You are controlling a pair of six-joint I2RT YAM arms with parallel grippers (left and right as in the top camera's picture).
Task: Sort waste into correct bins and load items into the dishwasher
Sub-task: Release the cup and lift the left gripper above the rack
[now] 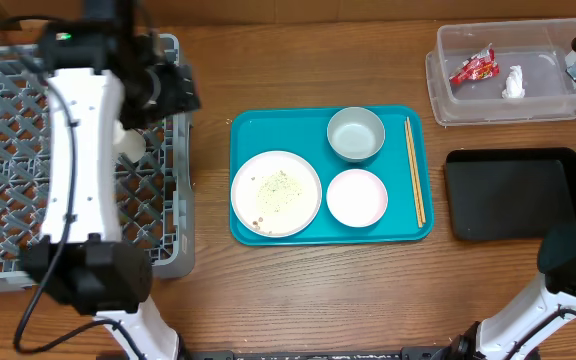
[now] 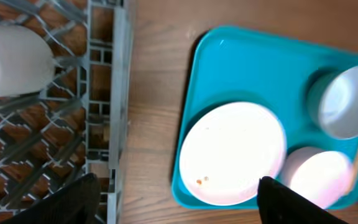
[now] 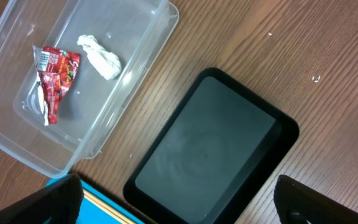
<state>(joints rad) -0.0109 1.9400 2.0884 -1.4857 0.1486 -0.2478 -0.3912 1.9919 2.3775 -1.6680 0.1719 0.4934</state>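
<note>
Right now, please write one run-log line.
left fingers open | cup in rack | right fingers open | wrapper, tissue in tub | plate, bowl, dish, chopsticks on teal tray

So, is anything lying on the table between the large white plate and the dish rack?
Nothing visible does. Between the large white plate and the dish rack there is only the rim of the teal tray and bare table.

Red wrapper (image 1: pixel 474 68) and white tissue (image 1: pixel 513 82) in clear tub (image 1: pixel 508 118); white cup (image 2: pixel 11 59) in grey rack (image 2: pixel 120 93)
</note>
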